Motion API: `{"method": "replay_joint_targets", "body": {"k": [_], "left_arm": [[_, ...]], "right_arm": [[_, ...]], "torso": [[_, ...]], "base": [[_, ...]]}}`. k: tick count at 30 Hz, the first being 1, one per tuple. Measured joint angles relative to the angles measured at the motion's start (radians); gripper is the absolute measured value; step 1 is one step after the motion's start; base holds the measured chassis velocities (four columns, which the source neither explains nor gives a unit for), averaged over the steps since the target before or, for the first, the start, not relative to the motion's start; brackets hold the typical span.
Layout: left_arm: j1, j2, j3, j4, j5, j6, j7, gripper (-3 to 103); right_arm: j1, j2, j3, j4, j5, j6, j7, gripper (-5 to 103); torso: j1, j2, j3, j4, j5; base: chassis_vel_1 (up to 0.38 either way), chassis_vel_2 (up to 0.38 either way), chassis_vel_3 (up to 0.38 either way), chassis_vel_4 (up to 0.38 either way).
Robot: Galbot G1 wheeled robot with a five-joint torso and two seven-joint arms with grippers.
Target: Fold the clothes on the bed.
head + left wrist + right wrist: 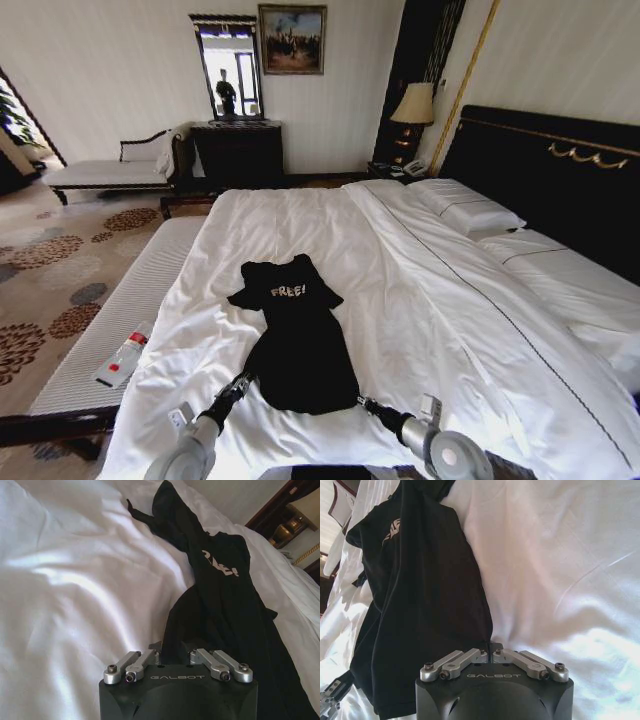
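The black T-shirt (298, 335) lies flat on the white duvet of the bed (420, 300), near the foot edge and somewhat toward the bed's left side. Its collar end points toward the wall with the mirror and its hem toward the robot. The white "FREE!" lettering faces up on the chest, and both short sleeves spread out to the sides. The lower body of the shirt looks rumpled, with the fabric bunching into folds.

The left gripper (243, 382) sits at the hem's left corner, low on the duvet. In the left wrist view the left gripper (176, 656) has its linkage bars still partly apart, and dark cloth sits right at the tips, so it appears to be closing on the T-shirt (225, 605), though the fingertips themselves are hidden under the fabric.

The right gripper (364, 404) is at the hem's right corner. In its own wrist view the right gripper (490, 647) shows its bars nearly meeting, pinched on the shirt's edge (420, 595), with white sheet beside it.

A pale striped bench (130, 300) runs along the bed's left edge and carries a small red-and-white package (122, 360).
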Motion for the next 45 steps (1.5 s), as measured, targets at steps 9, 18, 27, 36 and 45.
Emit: {"method": "replay_joint_targets", "body": {"k": [9, 18, 27, 36, 45], "left_arm": [[-0.004, 0.0, -0.017, 0.009, -0.034, 0.001, -0.008, 0], [0.048, 0.006, -0.052, -0.048, -0.056, 0.001, -0.023, 0], [0.31, -0.009, -0.184, -0.175, -0.007, -0.067, 0.0, 0], [0.468, -0.045, -0.169, -0.193, 0.088, -0.224, 0.021, 0], [0.416, -0.06, -0.16, -0.19, 0.07, -0.216, 0.017, 0]], "right_arm": [[0.001, 0.001, 0.0, 0.002, 0.0, 0.0, 0.001, 1], [-0.016, -0.007, 0.013, 0.038, -0.001, 0.0, 0.013, 1], [-0.094, -0.01, 0.03, 0.167, -0.106, 0.003, 0.064, 1], [-0.157, 0.015, 0.011, 0.219, -0.281, 0.092, 0.063, 1], [-0.17, 0.025, -0.014, 0.207, -0.404, 0.12, 0.053, 1]], "torso": [[0.0, 0.0, 0.0, -0.0001, -0.0001], [0.0, 0.0, 0.0, -0.0002, -0.0002], [0.0, 0.0, 0.0, 0.0, 0.0], [0.0, 0.0, 0.0, -0.0002, 0.0002], [0.0, 0.0, 0.0, 0.0, -0.0001]], "base": [[0.0, 0.0, 0.0, 0.0], [0.0, 0.0, 0.0, 0.0], [0.0, 0.0, 0.0, 0.0], [0.0, 0.0, 0.0, 0.0], [0.0, 0.0, 0.0, 0.0]]}}
